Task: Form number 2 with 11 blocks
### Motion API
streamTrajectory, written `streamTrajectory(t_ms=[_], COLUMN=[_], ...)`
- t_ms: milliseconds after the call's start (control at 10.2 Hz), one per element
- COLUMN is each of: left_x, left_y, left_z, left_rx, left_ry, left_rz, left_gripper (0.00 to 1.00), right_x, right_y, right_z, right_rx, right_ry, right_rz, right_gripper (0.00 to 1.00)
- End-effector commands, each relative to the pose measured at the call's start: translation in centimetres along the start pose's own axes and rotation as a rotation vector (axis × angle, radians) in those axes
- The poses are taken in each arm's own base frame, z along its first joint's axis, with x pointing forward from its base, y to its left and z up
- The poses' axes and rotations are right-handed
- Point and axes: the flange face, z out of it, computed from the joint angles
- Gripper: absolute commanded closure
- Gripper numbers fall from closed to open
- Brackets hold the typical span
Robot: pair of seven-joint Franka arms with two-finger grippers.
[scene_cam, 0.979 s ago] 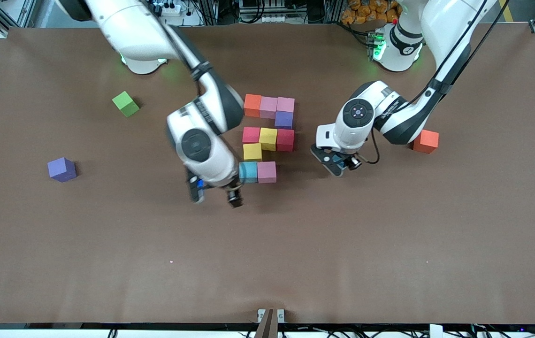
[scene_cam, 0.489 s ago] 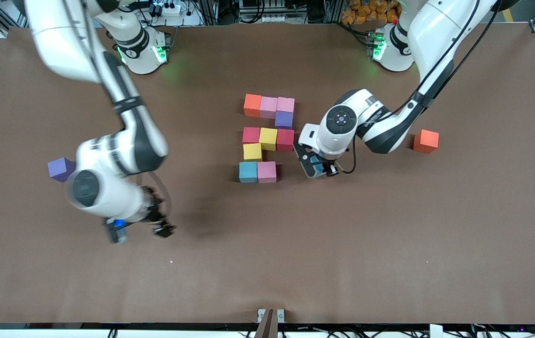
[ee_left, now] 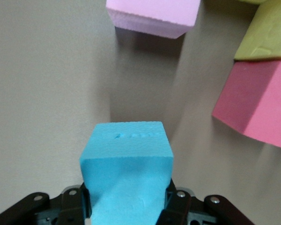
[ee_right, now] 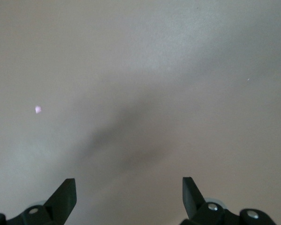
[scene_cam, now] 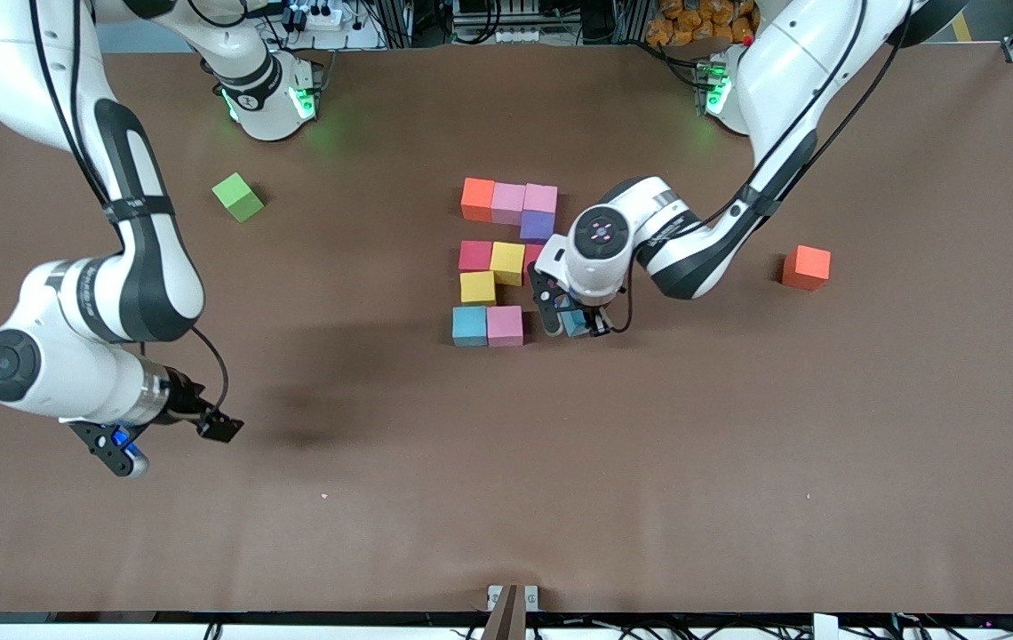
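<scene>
The number 2 stands partly built mid-table: orange (scene_cam: 478,198), pink (scene_cam: 508,203) and pink (scene_cam: 541,197) blocks, purple (scene_cam: 538,226), then red (scene_cam: 475,256), yellow (scene_cam: 507,263) and a red block mostly hidden by the left arm, yellow (scene_cam: 477,287), light blue (scene_cam: 469,325) and pink (scene_cam: 505,325). My left gripper (scene_cam: 570,320) (ee_left: 126,204) is shut on a light blue block (scene_cam: 574,324) (ee_left: 126,154), low over the table beside that last pink block (ee_left: 154,16), a gap between them. My right gripper (scene_cam: 171,442) (ee_right: 129,192) hangs open and empty over bare table toward the right arm's end.
A green cube (scene_cam: 237,196) lies near the right arm's base. A loose orange cube (scene_cam: 806,267) sits toward the left arm's end. The brown table (scene_cam: 506,498) stretches wide toward the front camera. The left wrist view also shows a yellow block (ee_left: 267,37) and a red block (ee_left: 257,105).
The right arm swung away from the digit to its own end of the table, open throughout, and now covers the loose purple cube. The left gripper carried the light blue block toward the pink block.
</scene>
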Motion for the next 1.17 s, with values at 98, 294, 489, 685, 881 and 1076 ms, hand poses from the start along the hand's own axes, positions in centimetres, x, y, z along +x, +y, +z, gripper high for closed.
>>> streamTrajectory(t_ms=[98, 294, 489, 685, 881, 1076], left_x=[2.6, 4.0, 5.0, 5.9, 6.1, 6.2], left_y=[-0.3, 0.6, 1.2, 2.0, 2.0, 1.8], left_z=[0.5, 1.6, 1.3, 1.3, 1.3, 1.6], left_rx=[0.007, -0.002, -0.002, 0.001, 0.015, 0.021], left_ry=[-0.049, -0.051, -0.061, -0.082, -0.102, -0.108], left_rz=[0.05, 0.073, 0.089, 0.117, 0.146, 0.148], left_gripper=[0.79, 0.79, 0.79, 0.79, 0.79, 0.79], right_x=[-8.2, -8.8, -8.4, -8.2, -8.6, -9.9], right_y=[5.0, 5.8, 5.7, 5.4, 5.6, 6.7], right_z=[-1.5, -3.8, -7.1, -11.2, -15.4, -18.5], right_rx=[0.014, 0.01, -0.019, -0.073, -0.065, -0.053], right_ry=[0.042, 0.041, 0.059, 0.056, 0.095, 0.13], right_rz=[-0.275, -0.459, -0.589, -0.698, -0.754, -0.751], right_gripper=[0.0, 0.0, 0.0, 0.0, 0.0, 0.0])
